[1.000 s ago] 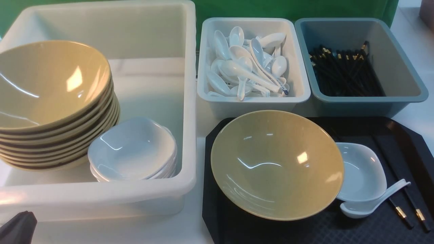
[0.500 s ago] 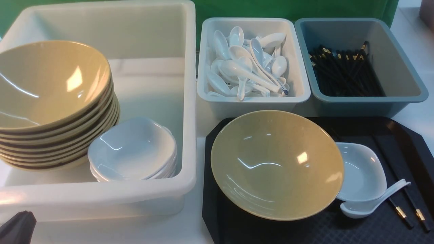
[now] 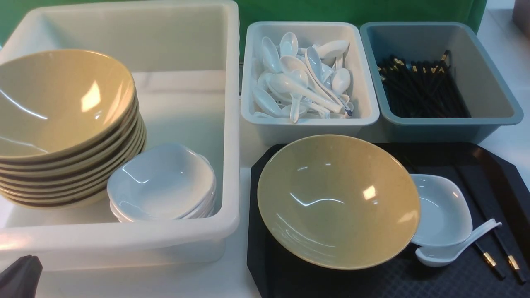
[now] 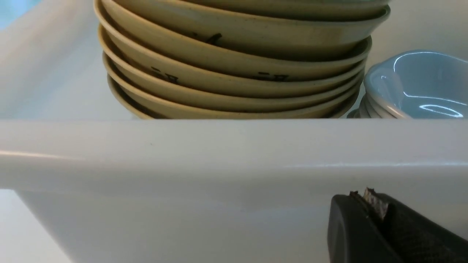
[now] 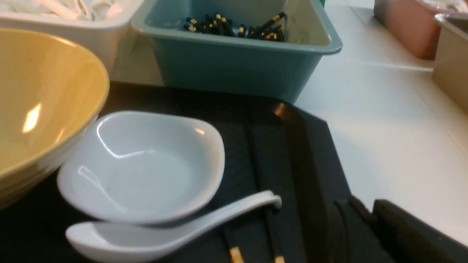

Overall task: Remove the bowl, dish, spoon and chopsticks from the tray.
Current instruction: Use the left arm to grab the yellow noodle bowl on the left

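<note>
The wide mustard-beige bowl (image 3: 337,200) sits on the left part of the black tray (image 3: 290,281). To its right, the small white dish (image 3: 441,209) touches the bowl's rim. The white spoon (image 3: 451,248) lies along the dish's near edge, with its handle over the black chopsticks (image 3: 497,244). My right gripper (image 5: 365,204) hovers by the tray's right rim, just right of the chopsticks (image 5: 270,233), with only a narrow gap between its jaws and nothing in it. My left gripper (image 3: 18,275) is shut and empty, low in front of the white tub's near wall (image 4: 219,175).
The white tub (image 3: 232,124) on the left holds a stack of beige bowls (image 3: 62,124) and a stack of white dishes (image 3: 161,182). Behind the tray stand a white bin of spoons (image 3: 308,120) and a grey-blue bin of chopsticks (image 3: 439,124). Two more containers (image 5: 420,29) stand further right.
Nothing on the tray has moved. The tip of my left gripper has shifted very slightly to the left in the front view.
</note>
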`<state>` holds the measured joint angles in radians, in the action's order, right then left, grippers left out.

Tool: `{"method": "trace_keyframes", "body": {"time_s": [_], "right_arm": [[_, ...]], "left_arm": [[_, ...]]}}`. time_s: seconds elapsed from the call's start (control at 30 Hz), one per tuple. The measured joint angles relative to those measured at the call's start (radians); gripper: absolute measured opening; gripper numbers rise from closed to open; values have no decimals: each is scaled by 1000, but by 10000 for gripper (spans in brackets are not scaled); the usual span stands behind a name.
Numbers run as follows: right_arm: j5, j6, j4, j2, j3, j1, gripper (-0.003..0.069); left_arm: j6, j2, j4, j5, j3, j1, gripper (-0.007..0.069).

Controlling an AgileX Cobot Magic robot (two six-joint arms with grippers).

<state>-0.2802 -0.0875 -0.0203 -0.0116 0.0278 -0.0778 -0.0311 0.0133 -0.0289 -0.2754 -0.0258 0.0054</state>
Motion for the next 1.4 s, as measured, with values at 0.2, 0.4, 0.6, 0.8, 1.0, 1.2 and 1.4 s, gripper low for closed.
{"method": "trace_keyframes", "body": {"time_s": [0.2,0.4,0.6,0.8,1.0,1.2,1.4], "right_arm": [[390,-7,0,0,0,0,120],[835,146,0,0,0,0,131],[957,505,-2,1,0,0,136],[892,719,20,87,-27,0,140],[625,700,323,241,-333,0,139],[264,695,410,420,-523,0,141],[-141,695,366,539,-543,0,149]], "left_arm": [[0,0,-3,423,0,0,-8],[-7,0,-3,916,0,0,-8],[-67,2,-3,1134,0,0,-8],[-134,-12,-4,752,201,0,-8],[-104,-226,-4,360,546,0,-8],[-96,-478,-8,186,682,-27,-8],[23,-794,-108,-210,854,-230,-8]]}}
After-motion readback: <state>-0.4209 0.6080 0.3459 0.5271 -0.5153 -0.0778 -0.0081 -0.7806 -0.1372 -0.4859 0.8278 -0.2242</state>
